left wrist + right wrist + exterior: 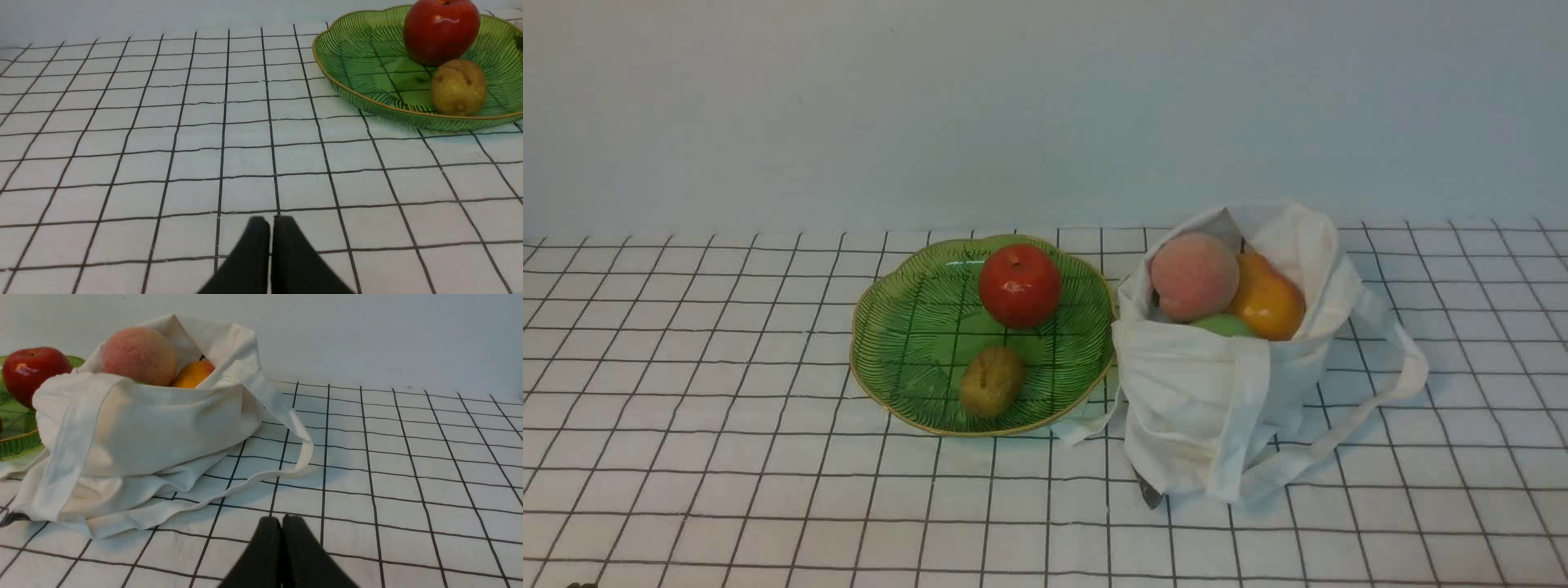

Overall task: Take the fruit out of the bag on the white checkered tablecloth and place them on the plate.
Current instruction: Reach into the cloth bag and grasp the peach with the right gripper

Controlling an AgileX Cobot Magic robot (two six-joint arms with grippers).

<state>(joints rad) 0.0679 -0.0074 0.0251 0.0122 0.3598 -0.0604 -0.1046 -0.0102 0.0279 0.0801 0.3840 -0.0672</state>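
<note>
The off-white cloth bag (1217,392) stands on the white checkered tablecloth (727,474), just right of the green leaf-shaped plate (907,343). In its open mouth sit a fuzzy pink peach (1194,276), an orange-yellow pear (1267,300) and a light-green fruit (1223,326). In the right wrist view the bag (135,428), the peach (139,355) and the pear (193,373) show ahead of my right gripper (281,519), which is shut and empty. In the left wrist view my left gripper (271,220) is shut and empty, low over the cloth, with the plate (367,102) well ahead. Neither gripper shows in the front view.
A glossy red apple (1019,285) and a small brownish-yellow lumpy fruit (992,380) lie on the plate. The bag's strap handles (1405,367) loop out onto the cloth to its right and front. A pale wall (1045,106) closes off the back.
</note>
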